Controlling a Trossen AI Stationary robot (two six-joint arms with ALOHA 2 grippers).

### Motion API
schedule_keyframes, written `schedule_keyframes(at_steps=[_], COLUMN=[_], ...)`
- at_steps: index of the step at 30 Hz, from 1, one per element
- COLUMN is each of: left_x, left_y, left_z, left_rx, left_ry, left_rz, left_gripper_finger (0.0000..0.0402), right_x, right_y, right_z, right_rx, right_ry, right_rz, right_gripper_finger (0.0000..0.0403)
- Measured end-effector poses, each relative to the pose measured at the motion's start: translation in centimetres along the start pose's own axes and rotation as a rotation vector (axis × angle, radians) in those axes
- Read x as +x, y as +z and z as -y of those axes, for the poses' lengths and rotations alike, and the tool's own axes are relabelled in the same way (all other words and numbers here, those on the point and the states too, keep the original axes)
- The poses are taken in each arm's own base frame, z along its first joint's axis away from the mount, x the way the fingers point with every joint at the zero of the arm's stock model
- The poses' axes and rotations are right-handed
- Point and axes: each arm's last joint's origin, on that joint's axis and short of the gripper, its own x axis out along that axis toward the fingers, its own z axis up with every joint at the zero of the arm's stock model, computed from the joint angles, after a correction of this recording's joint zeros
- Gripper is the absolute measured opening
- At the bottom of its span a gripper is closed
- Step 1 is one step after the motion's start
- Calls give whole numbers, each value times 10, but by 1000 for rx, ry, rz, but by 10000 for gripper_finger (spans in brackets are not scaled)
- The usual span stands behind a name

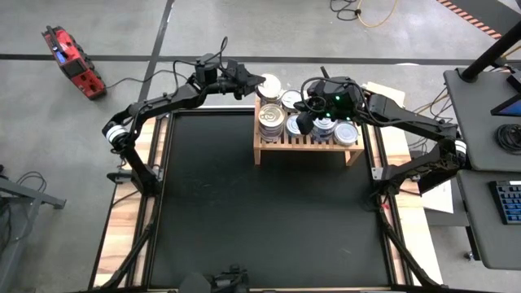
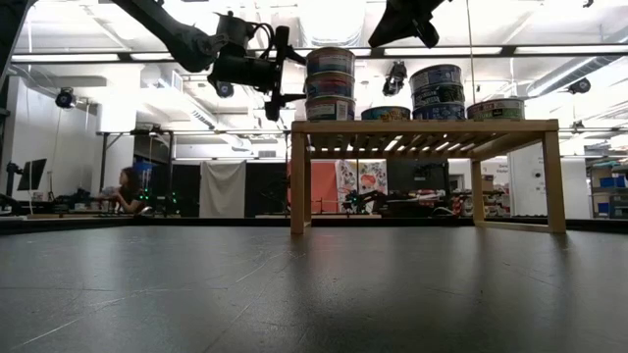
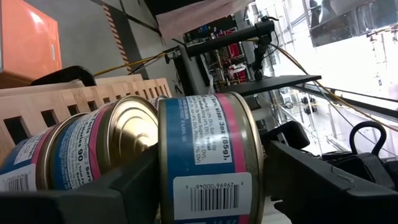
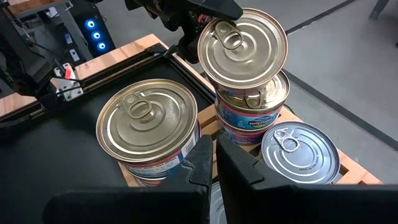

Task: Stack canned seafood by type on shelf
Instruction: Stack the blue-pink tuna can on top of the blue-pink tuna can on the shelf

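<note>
The light-wood shelf (image 1: 281, 148) stands at the far side of the black mat; it also shows in the low view (image 2: 422, 127). Several silver-lidded cans stand on it singly and in stacks (image 1: 347, 133) (image 2: 439, 90). My left gripper (image 1: 254, 82) is shut on a blue-and-pink can (image 3: 205, 149) over a two-can stack (image 2: 331, 98) at the shelf's left end. My right gripper (image 4: 214, 158) is shut and empty, above the cans in the middle of the shelf (image 1: 305, 122). My left gripper pinches the can between its two fingers, one over the lid (image 4: 214, 18) and one under the bottom (image 3: 163, 155). The fingers lie level, coming from the table's left. The can stays upright, a little off-centre over the stack; whether it rests on the stack I cannot tell.
The black mat (image 1: 260, 212) spreads in front of the shelf. A red tool (image 1: 72, 59) lies on the floor at the far left. A dark desk with a keyboard (image 1: 488, 122) stands to the right. A person (image 2: 126, 188) sits far off in the room.
</note>
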Motion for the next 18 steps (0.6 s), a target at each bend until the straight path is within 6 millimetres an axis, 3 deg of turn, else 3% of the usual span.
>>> schedule_keyframes(at_steps=[18], left_x=[1], left_y=[-2], left_z=[1], left_rx=[-54], left_ry=[-4], left_rz=[-4], left_gripper_finger=[274], right_x=[0], right_y=[0], right_z=[0], right_rx=[0], right_ry=[0], right_rz=[0], right_gripper_finger=[13])
